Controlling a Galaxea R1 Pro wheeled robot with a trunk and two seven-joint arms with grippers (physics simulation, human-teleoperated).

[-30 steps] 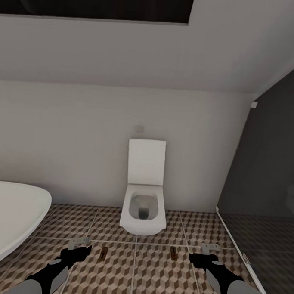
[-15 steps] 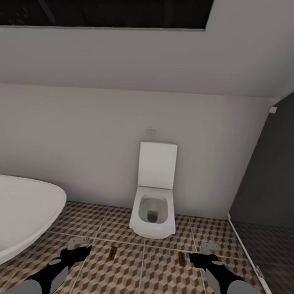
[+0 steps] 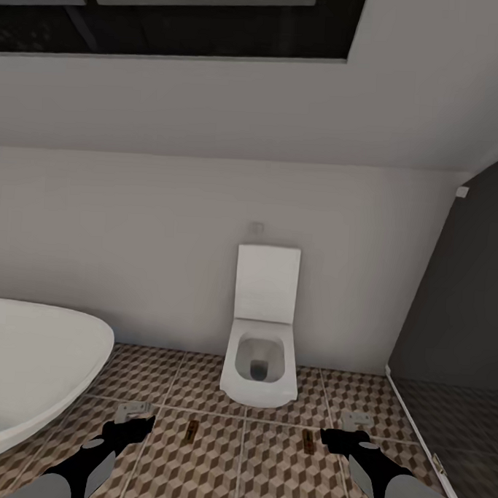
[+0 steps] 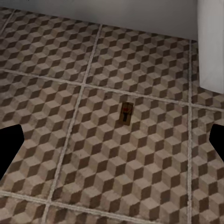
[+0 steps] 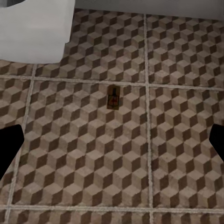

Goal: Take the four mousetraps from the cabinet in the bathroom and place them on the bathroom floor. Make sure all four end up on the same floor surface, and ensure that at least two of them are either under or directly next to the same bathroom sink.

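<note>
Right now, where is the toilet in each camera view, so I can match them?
Head view: toilet at centre against the back wall, beyond the left mousetrap and right mousetrap.
Left wrist view: its white base, past the left mousetrap.
Right wrist view: its white base, past the right mousetrap.
Shared landmark: the bathroom floor grout line fronting the toilet.

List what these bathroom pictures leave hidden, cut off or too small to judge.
- Other two mousetraps and the cabinet: outside every frame.
- Left trap and right trap: too small in the head view to read their metal parts.
- Tub: cut by the head view's left edge.
- Left gripper and right gripper: small in the head view; the wrist views' edges cut the jaws.
</note>
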